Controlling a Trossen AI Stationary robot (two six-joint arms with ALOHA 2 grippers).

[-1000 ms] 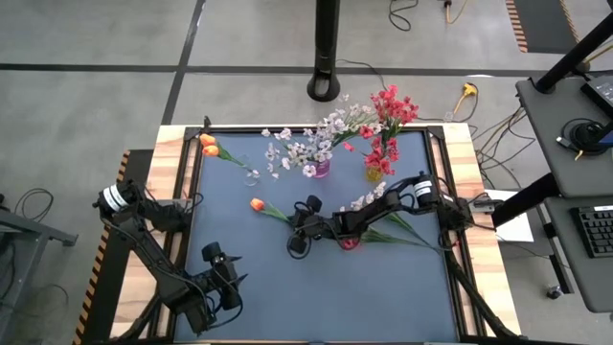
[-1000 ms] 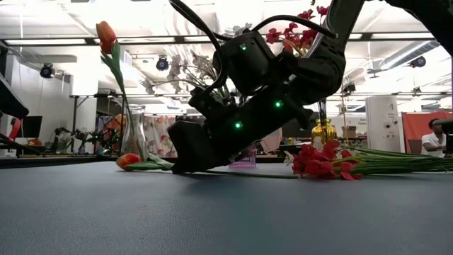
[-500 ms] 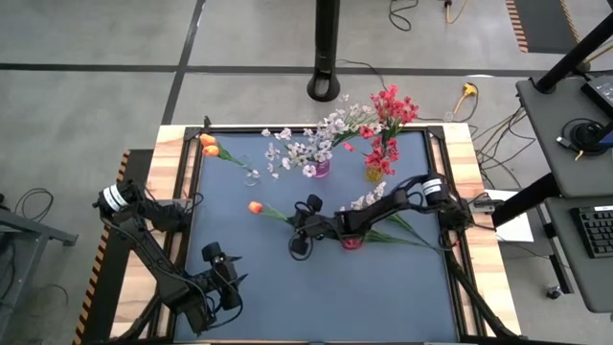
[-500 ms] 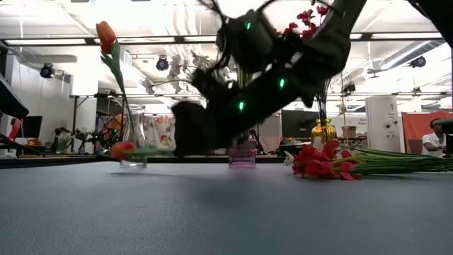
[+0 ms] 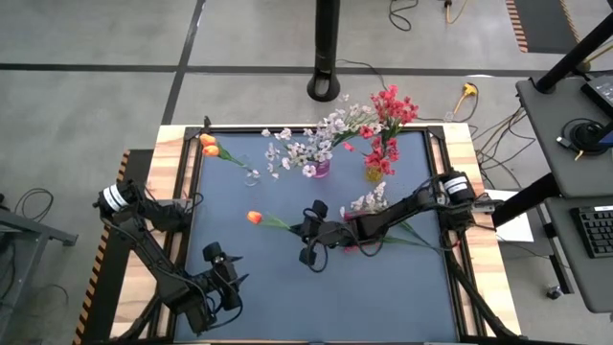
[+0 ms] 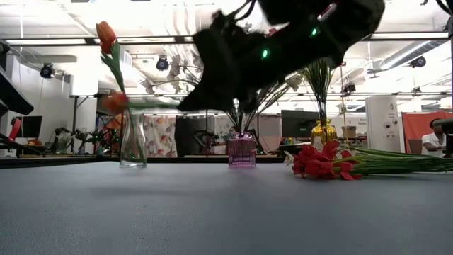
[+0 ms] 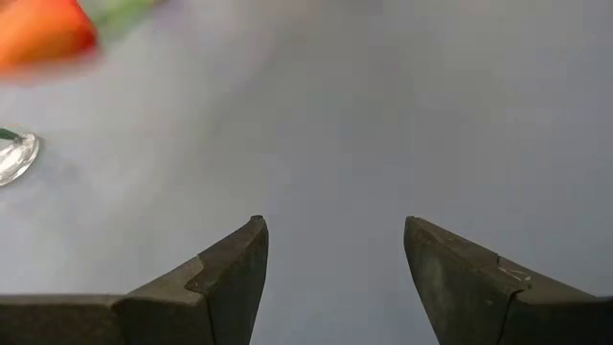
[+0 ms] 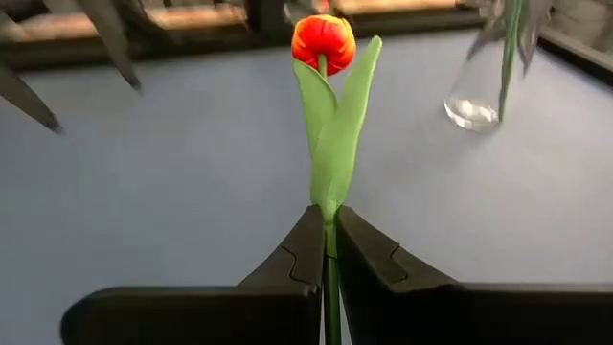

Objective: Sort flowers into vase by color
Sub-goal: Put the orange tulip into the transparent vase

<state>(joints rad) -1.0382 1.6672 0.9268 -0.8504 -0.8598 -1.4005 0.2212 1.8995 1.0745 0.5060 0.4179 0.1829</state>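
My right gripper (image 5: pixel 296 228) hovers over the middle of the table, shut on an orange tulip (image 5: pixel 253 218) whose bud (image 8: pixel 324 38) points toward the table's left. A clear vase (image 5: pixel 251 176) holds two orange tulips (image 5: pixel 206 145). White sprays (image 5: pixel 306 144) stand in a purple vase (image 5: pixel 321 169), and red blossoms (image 5: pixel 388 107) in a yellow vase (image 5: pixel 373 173). A red spray (image 6: pixel 318 161) and a white spray (image 5: pixel 369 199) lie flat on the mat. My left gripper (image 5: pixel 230 280) waits open near the near left corner. My right gripper pinches the tulip's green stem (image 8: pixel 329 238) just below its leaves (image 8: pixel 335 125), between the two fingers. The fingers come level from the table's right, and the stem runs along them. The tulip sticks out level ahead of the fingertips, lifted clear of the mat.
The three vases stand in a row along the far side of the dark mat (image 5: pixel 383 297). The lying sprays' stems (image 5: pixel 412 230) run under my right arm toward the right edge. The near half of the mat is bare. A black post (image 5: pixel 326 48) stands beyond the far edge.
My right gripper has risen from the mat, staying shut on the tulip's stem, and drifted slightly toward the near edge. The tulip, which lay on the mat, is now lifted clear and held level at about the clear vase's rim height.
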